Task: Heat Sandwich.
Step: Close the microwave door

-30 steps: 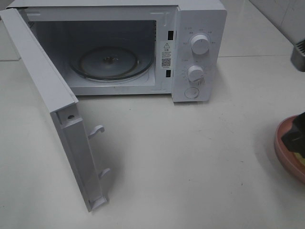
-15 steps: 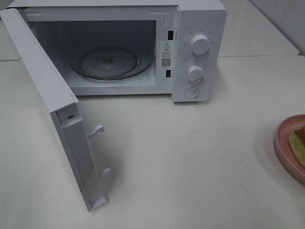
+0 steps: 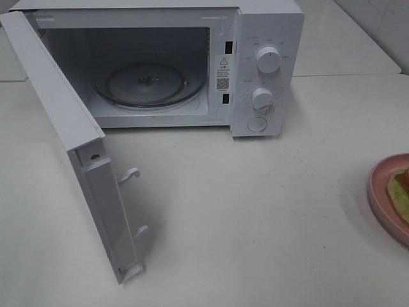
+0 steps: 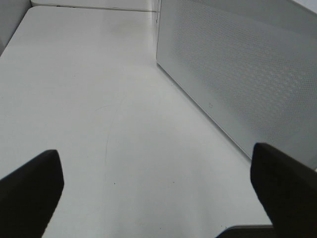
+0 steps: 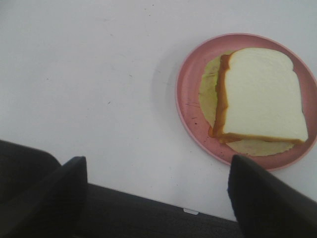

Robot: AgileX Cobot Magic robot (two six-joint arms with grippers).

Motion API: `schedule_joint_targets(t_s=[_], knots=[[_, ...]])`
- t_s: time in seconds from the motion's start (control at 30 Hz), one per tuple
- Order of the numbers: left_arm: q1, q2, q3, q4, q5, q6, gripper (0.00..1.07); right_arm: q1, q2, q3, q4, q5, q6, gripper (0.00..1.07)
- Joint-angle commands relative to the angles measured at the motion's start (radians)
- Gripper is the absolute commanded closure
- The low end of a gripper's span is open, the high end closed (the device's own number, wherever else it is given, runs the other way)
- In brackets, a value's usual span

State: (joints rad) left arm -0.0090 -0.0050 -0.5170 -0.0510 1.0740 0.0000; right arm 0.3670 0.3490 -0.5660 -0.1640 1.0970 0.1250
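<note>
The microwave [image 3: 172, 70] stands at the far side of the bench [image 3: 255, 211] with its door [image 3: 70, 153] swung wide to the left, the glass turntable [image 3: 150, 84] bare inside. The sandwich [image 5: 260, 96] lies on its pink plate [image 5: 190, 106] at the right edge of the bench, well apart from the oven; in the high view only a sliver of plate and a corner of bread and green filling show at the frame's right margin. What has just changed is on that side: a second ago a dark part of the right arm hung over the plate in the high view, and now it is gone, leaving the plate uncovered and unmoved. The right wrist view looks down on the plate from above, with the right gripper [image 5: 158, 198] set near and to one side of it, its jaws spread and holding nothing. The left gripper [image 4: 158, 193] is beside the door's perforated outer face, jaws fully apart and empty over bare bench. Judging from this, the door-opening step looks done and the loading step has not yet begun: the arm seems to have pulled back rather than taken hold. The next move likely calls for the right jaws to take the plate by its rim and carry it left to the turntable, keeping it level so the sandwich does not slide.
</note>
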Motion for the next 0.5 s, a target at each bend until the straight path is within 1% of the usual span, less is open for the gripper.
schedule_joint_targets(t_s=[0.03, 0.07, 0.1, 0.13, 0.2, 0.23, 0.27, 0.4, 0.5], knots=[[0.004, -0.017, 0.002, 0.0, -0.005, 0.0, 0.1, -0.075, -0.065, 0.02, 0.021, -0.031, -0.015, 0.31], [0.004, -0.017, 0.002, 0.0, -0.005, 0.0, 0.1, -0.091, -0.081, 0.024, 0.029, -0.041, -0.015, 0.31], [0.004, -0.017, 0.002, 0.0, -0.005, 0.0, 0.1, -0.126, -0.115, 0.034, 0.06, -0.064, -0.017, 0.31], [0.004, -0.017, 0.002, 0.0, -0.005, 0.0, 0.1, -0.126, -0.115, 0.034, 0.06, -0.064, -0.017, 0.31], [0.004, -0.017, 0.002, 0.0, -0.005, 0.0, 0.1, -0.16, -0.153, 0.05, 0.096, -0.084, -0.017, 0.31], [0.004, -0.017, 0.002, 0.0, -0.005, 0.0, 0.1, -0.192, -0.187, 0.068, 0.126, -0.095, -0.02, 0.32], [0.004, -0.017, 0.002, 0.0, -0.005, 0.0, 0.1, -0.192, -0.187, 0.068, 0.126, -0.095, -0.02, 0.32], [0.004, -0.017, 0.002, 0.0, -0.005, 0.0, 0.1, -0.262, -0.27, 0.069, 0.137, -0.099, -0.03, 0.32], [0.004, -0.017, 0.002, 0.0, -0.005, 0.0, 0.1, -0.288, -0.298, 0.069, 0.132, -0.099, -0.03, 0.32]])
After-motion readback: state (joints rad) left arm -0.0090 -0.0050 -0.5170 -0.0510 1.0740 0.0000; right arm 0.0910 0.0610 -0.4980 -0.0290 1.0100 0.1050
